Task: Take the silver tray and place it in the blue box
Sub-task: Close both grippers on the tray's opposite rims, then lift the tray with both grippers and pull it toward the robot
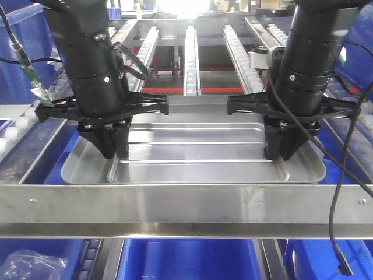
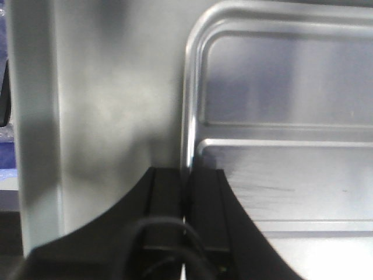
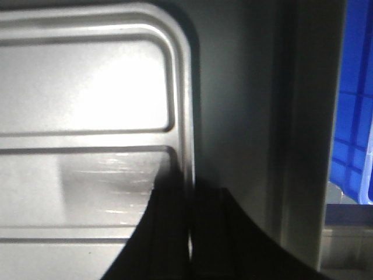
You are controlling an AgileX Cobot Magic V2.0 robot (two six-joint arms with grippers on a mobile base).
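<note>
In a grey bin (image 1: pixel 81 166), behind the front rail (image 1: pixel 186 204): silver tray (image 1: pixel 198 149), flat, long side toward the rail. Left fingers (image 2: pixel 166 210) clenched on its left rim, one finger on either side of the edge; right fingers (image 3: pixel 172 233) likewise clamped on the right rim. Blue box (image 1: pixel 186 259) below the rail.
</note>
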